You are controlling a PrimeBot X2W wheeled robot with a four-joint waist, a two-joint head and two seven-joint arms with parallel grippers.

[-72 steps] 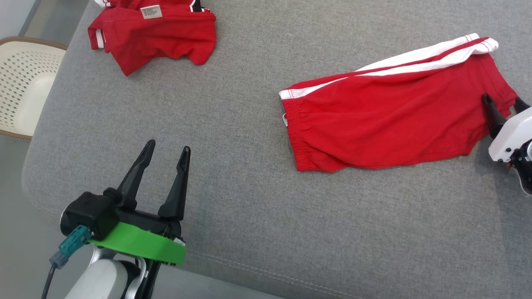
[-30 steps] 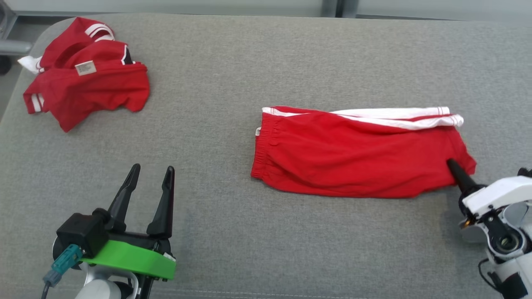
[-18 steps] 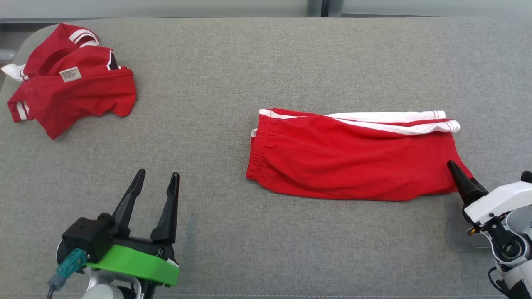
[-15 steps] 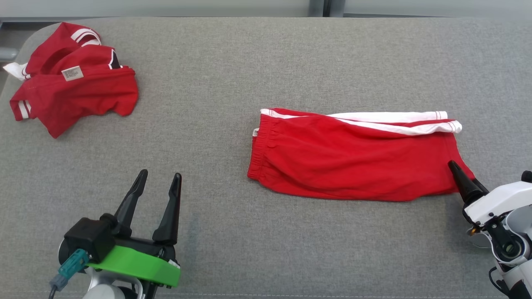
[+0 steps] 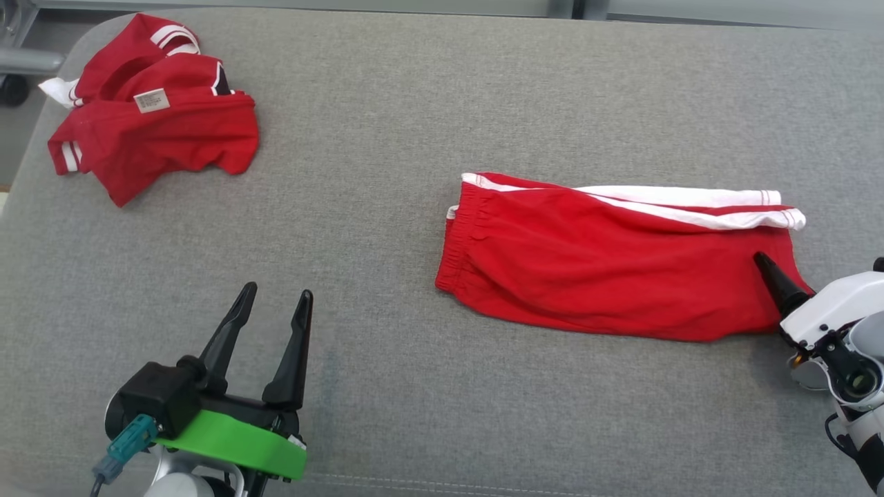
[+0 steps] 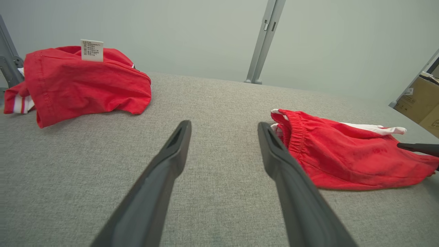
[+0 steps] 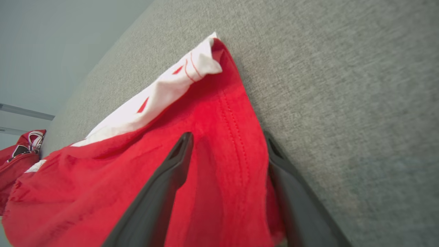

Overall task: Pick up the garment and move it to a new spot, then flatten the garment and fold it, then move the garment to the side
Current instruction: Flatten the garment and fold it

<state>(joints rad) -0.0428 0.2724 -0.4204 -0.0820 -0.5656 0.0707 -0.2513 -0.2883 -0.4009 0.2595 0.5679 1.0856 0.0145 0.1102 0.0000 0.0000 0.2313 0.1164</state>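
Two red pieces of clothing lie on a big grey cushion (image 5: 387, 414) that stretches from side to side. The bigger piece is the pair of red shorts (image 5: 608, 276). It lies flat and folded in half lengthwise on the robot's right side of the cushion, with the stretchy waist (image 5: 459, 241) pointing to the left and the leg ends pointing to the right. The smaller piece is a crumpled red garment (image 5: 159, 138), bunched up in the far left corner, well apart from the shorts. The left gripper (image 5: 277, 291) hovers over bare grey cloth near the front edge, its two dark fingers spread wide with nothing between them. The right gripper (image 7: 228, 137) is at the leg end of the shorts with its fingers also spread apart, not pinching. One finger lies over the red cloth. The other sits at the hem, and it is hard to say if it touches it. White stripes (image 5: 690, 200) run along the far edge of the shorts. A little white label (image 5: 152, 100) sticks up from the crumpled garment.
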